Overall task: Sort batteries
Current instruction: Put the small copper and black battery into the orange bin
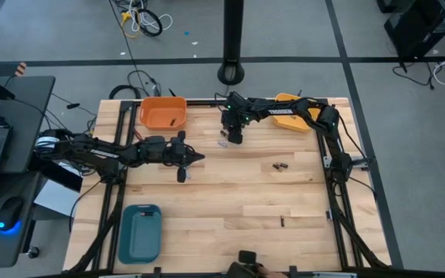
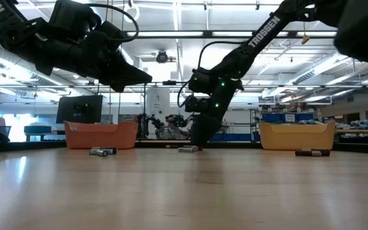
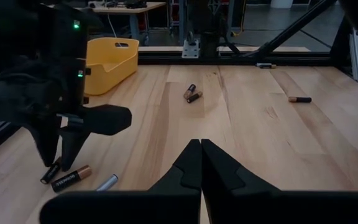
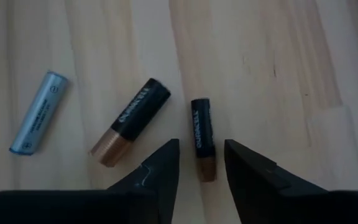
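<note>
Pale wooden planks form the table top, framed by dark rails, with grey floor around it. At the far edge stand an orange tray on the left and a yellow tray on the right; a teal tray lies at the near left corner. The right gripper points down at the far middle of the table, its fingers parted and straddling the copper end of a small black battery lying on the wood, not yet closed on it. Just beside that one lie a thicker black-and-copper battery and, further left, a pale silvery-blue battery. A pair of small dark batteries sits toward the right of the table, well apart from this cluster, and a single battery lies nearer the front edge. The left gripper hangs above the left-middle of the table, its fingertips pressed together and holding nothing.
</note>
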You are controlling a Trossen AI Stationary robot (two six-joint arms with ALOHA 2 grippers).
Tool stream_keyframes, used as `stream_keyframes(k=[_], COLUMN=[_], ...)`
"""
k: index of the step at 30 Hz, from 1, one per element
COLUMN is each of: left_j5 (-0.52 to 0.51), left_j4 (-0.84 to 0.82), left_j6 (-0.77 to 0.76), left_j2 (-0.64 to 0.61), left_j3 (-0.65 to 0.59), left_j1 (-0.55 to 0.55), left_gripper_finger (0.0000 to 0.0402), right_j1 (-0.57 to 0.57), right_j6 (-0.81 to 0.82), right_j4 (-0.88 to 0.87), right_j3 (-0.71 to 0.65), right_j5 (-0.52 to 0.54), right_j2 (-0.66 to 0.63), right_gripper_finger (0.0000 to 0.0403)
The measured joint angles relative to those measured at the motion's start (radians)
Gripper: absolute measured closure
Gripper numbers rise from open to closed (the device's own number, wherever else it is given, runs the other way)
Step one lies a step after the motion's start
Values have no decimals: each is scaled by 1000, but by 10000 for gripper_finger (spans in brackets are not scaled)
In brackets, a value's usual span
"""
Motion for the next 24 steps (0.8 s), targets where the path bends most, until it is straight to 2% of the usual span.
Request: stream_keyframes(k=[13, 24], left_j5=[0, 0], left_j4=[-7, -7], left_j6=[0, 0], left_j2=[0, 0], left_j3=[0, 0], left_j1=[0, 0], left_gripper_finger=[396, 396], right_j1=[-2, -4], right_j6=[-7, -20], right_j4=[-94, -122], right_j3=[2, -4], right_j5=[31, 46], right_j2=[-4, -30], right_gripper_finger=[369, 371])
